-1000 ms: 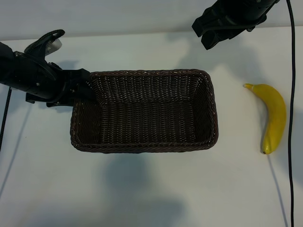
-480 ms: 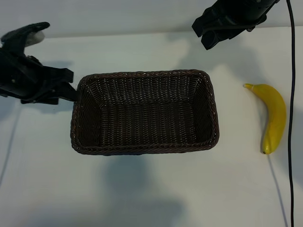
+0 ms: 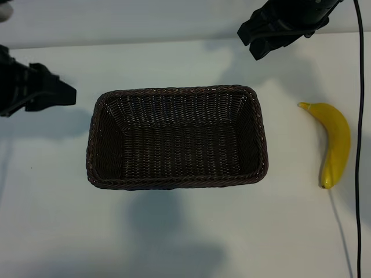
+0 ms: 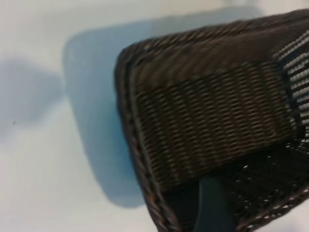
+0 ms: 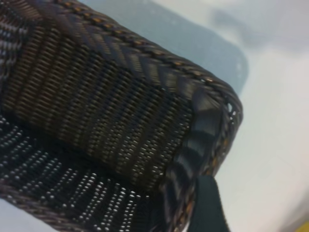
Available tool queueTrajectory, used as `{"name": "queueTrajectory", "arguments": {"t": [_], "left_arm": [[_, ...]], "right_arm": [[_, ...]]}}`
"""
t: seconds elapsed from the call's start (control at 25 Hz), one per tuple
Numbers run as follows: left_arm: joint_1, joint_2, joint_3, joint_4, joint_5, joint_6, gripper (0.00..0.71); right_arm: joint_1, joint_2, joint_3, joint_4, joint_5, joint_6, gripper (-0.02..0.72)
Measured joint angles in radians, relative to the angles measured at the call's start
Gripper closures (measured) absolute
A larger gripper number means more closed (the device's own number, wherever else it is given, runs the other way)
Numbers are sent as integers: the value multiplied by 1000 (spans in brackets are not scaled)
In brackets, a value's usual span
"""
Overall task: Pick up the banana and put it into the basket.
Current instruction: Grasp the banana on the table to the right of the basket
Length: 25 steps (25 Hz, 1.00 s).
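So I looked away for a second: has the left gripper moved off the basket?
Yes. The left gripper, which reached over the basket's left rim a second ago, has pulled back toward the exterior view's left edge, leaving bare table between them.

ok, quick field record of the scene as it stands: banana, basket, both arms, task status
banana: lying on the table, right of the basket, apart from it
basket: centre of table, nothing in it
left gripper: at the basket's left, clear of the rim, holding nothing
right gripper: above the basket's far right corner, holding nothing
task status: banana not yet picked up
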Motion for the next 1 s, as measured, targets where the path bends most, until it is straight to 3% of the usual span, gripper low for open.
{"name": "queueTrajectory", "arguments": {"t": [0.32,0.48,0.8,0.88,1.0], "left_arm": [[0,-89,143,5,-11,32,210],[0,-101,157,15,-23,32,210],[0,-103,158,17,-51,32,210],[0,-103,158,19,-63,32,210],[0,-103,158,19,-85,32,210]], "right_arm": [[0,0,-2,-11,0,0,190],[0,-6,-4,-13,-14,0,190],[0,-7,-6,-18,-42,-61,219],[0,-7,-6,-58,-38,-40,220],[1,-7,-6,-210,-14,25,190]]}}
